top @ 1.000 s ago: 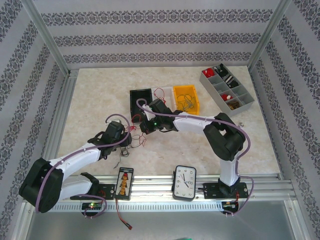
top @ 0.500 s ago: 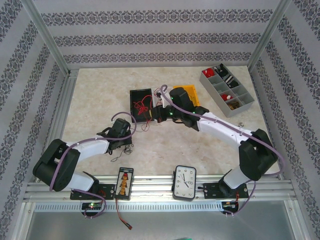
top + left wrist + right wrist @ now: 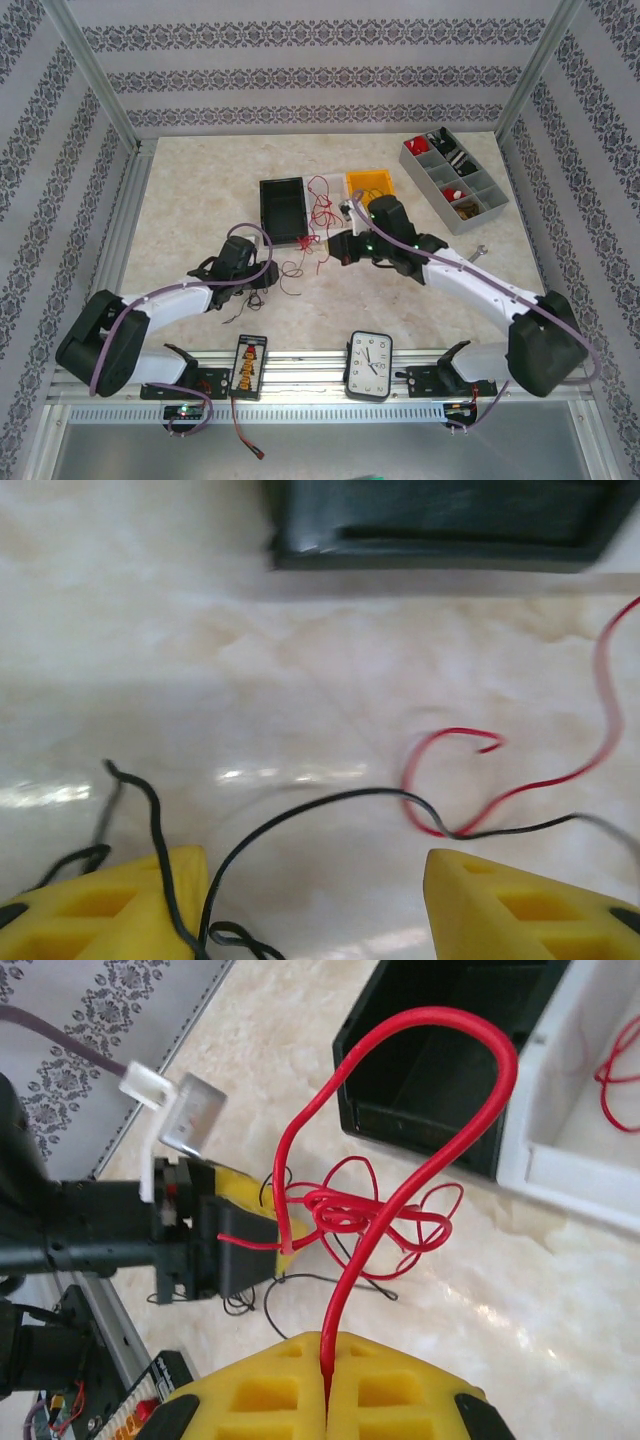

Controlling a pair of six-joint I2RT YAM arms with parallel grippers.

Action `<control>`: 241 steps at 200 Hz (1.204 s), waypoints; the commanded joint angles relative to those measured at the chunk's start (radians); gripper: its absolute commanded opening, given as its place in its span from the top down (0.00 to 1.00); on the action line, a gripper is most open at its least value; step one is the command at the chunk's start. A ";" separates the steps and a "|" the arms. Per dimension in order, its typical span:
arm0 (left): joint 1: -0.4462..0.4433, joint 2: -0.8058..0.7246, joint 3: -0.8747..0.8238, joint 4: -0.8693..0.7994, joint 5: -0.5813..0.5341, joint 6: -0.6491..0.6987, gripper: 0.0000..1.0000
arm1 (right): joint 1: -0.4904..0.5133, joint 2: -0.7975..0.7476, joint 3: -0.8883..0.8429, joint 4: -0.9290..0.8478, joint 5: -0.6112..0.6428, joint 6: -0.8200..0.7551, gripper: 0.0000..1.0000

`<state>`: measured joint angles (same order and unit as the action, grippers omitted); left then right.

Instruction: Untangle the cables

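Just off the black bin (image 3: 283, 205), right hand (image 3: 325, 1348) pinches red cables (image 3: 365, 1215).

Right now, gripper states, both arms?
Left gripper: open, nothing pinched.
Right gripper: closed on a red cable.

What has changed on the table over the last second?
The right gripper, shut on a red cable, pulled rightward away from the left gripper, taking red strands with it. The left gripper, open, edged right. The black bin, yellow bin and clock stayed put.
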<state>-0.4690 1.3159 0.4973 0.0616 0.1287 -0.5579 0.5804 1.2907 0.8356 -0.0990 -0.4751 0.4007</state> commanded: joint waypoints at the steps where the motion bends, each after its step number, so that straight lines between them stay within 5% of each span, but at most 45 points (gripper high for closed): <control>1: 0.001 -0.033 0.020 0.082 0.126 0.084 0.38 | -0.043 -0.076 -0.062 -0.006 -0.030 0.036 1.00; 57: -0.097 0.043 0.136 0.124 0.244 0.235 0.23 | -0.144 -0.103 -0.113 0.000 -0.097 0.091 1.00; 126: -0.219 0.312 0.288 0.270 0.166 0.285 0.21 | -0.172 -0.088 -0.113 0.014 -0.162 0.140 1.00; 140: -0.226 0.346 0.293 0.327 0.117 0.259 0.29 | -0.177 -0.095 -0.117 0.011 -0.169 0.145 1.00; 204: -0.221 0.386 0.262 0.446 0.028 0.162 1.00 | -0.225 -0.127 -0.156 -0.008 -0.137 0.167 1.00; 241: -0.185 0.314 0.161 0.438 0.074 0.124 1.00 | -0.326 -0.184 -0.200 -0.040 0.040 0.216 1.00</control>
<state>-0.6792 1.6867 0.7246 0.4644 0.1825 -0.3912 0.3161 1.1572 0.6762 -0.1158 -0.5610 0.5697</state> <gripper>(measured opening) 0.055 0.062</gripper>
